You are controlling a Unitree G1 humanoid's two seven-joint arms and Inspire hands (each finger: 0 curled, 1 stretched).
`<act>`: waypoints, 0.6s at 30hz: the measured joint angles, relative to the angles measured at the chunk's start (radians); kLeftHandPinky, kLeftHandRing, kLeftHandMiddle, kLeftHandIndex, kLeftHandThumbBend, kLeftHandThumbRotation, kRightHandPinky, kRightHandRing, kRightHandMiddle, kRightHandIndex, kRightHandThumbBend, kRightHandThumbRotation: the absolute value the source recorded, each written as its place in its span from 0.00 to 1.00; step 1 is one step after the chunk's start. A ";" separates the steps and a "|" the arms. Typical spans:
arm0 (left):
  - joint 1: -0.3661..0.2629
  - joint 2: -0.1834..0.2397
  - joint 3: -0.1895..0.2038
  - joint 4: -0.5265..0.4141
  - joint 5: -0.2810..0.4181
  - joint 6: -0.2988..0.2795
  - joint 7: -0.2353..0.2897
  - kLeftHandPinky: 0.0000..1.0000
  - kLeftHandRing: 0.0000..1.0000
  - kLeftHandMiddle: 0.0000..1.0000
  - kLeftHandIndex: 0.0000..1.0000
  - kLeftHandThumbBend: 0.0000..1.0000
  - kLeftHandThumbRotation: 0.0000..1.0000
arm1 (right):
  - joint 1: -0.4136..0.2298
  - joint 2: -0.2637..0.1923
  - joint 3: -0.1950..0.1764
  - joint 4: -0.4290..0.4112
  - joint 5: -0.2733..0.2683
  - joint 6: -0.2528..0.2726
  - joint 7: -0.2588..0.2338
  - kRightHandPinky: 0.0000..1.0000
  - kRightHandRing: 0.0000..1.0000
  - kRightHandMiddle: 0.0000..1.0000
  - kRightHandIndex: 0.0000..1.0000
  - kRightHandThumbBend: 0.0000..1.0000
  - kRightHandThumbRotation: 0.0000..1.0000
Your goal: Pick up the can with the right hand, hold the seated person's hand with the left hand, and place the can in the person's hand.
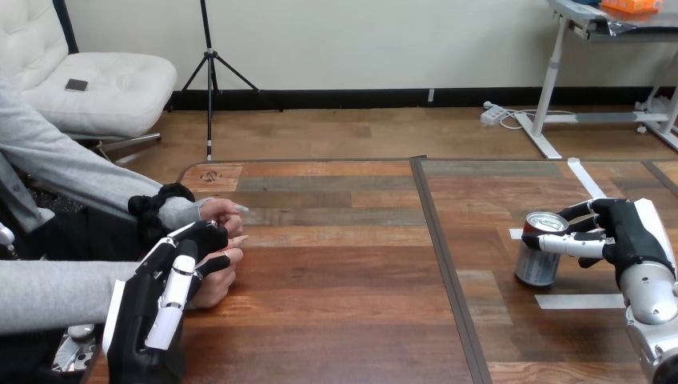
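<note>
The right hand point(628, 236), at the right edge of the frame, is closed round the can point(537, 262). One finger lies across the can's front and others reach behind its top. The can stands upright on the counter point(344, 280) at centre right, just above a white tape strip point(580, 302). The silver right forearm runs down to the lower right corner.

In the lower left of the frame, the left hand point(172, 292) has its fingers bent over the person's lower hand point(214, 290), with the thumb in front of it, but it does not grip that hand. The person's upper hand point(222, 212) rests just above, at the counter's left edge, close to the robot's fingertips. The can and the person's hands are well apart.
</note>
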 measured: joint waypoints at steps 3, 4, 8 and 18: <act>-0.001 0.000 0.000 0.001 0.000 0.000 0.000 0.70 0.76 0.71 0.65 0.30 0.64 | 0.000 0.000 0.000 0.000 0.000 -0.002 0.000 0.34 0.40 0.44 0.47 0.77 0.00; -0.001 0.000 0.000 0.002 0.000 -0.001 0.000 0.70 0.76 0.71 0.65 0.30 0.63 | 0.000 0.000 0.000 0.000 0.000 -0.003 0.000 0.34 0.40 0.44 0.47 0.77 0.00; -0.002 0.000 0.000 0.008 -0.001 -0.005 0.000 0.70 0.75 0.71 0.64 0.30 0.63 | 0.000 -0.001 0.000 0.000 0.000 -0.011 0.001 0.34 0.40 0.44 0.47 0.77 0.00; -0.012 0.000 0.002 0.031 -0.002 -0.022 -0.001 0.68 0.75 0.70 0.64 0.32 0.64 | 0.000 -0.002 0.000 0.000 -0.001 -0.031 0.001 0.35 0.40 0.44 0.47 0.78 0.00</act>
